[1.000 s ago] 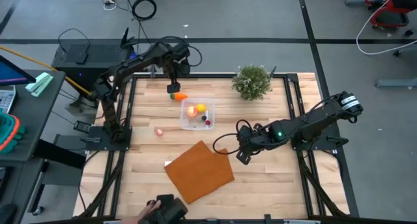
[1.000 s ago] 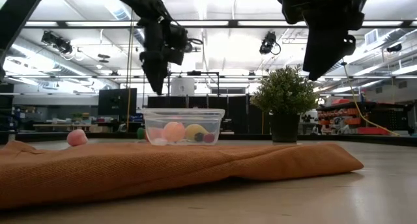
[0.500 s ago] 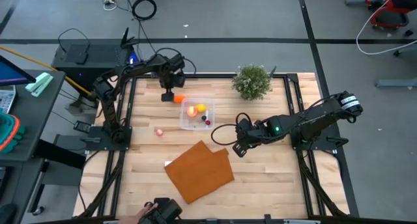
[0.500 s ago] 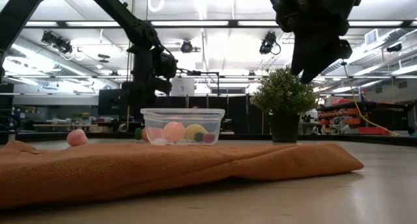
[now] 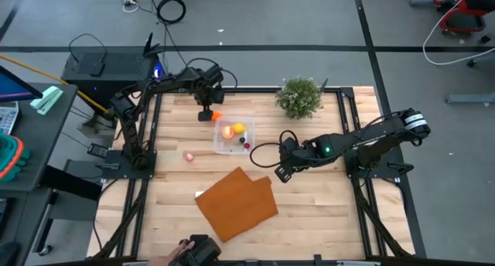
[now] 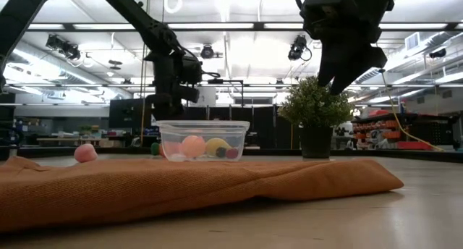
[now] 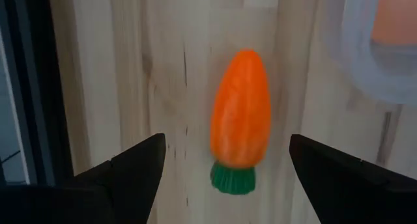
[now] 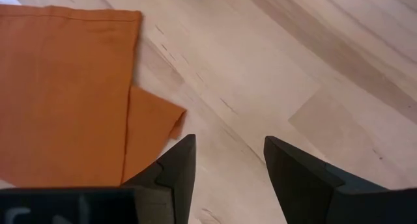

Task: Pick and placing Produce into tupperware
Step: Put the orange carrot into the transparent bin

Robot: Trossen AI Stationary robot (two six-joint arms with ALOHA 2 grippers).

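Nearest to us in the low view lies the orange-brown mat (image 6: 181, 187), spread flat on the wooden bench (image 5: 309, 212) and folded over at one corner, as the right wrist view shows (image 8: 65, 87). Above the bench just beside that folded corner we find the right gripper (image 5: 280, 174), raised clear of the surface, its jaws apart with nothing between them (image 8: 225, 168).

Beyond the mat stands the tupperware (image 6: 203, 140), a clear low-walled container near the bench centre (image 5: 233, 136). Through its wall we make out a peach-orange round fruit (image 6: 192, 145), a yellow lemon (image 6: 215, 146) and a small dark red piece (image 6: 231, 153); a pale pink shape at the container's left end is too blurred through the plastic to identify. A pink piece (image 5: 189, 156) rests on the bare bench, well apart from the container, on the left arm's side.

Farther back, the toy carrot (image 7: 240, 120) lies on the wood just beside the tupperware's rim, its green top (image 7: 232, 178) pointing toward the left gripper (image 5: 206, 114). That gripper hangs directly over the carrot with its jaws spread wide, one on either side and neither touching it. From above the gripper hides most of the carrot, leaving only an orange tip (image 5: 217, 117).

At the far edge stands the potted plant (image 5: 299, 96).
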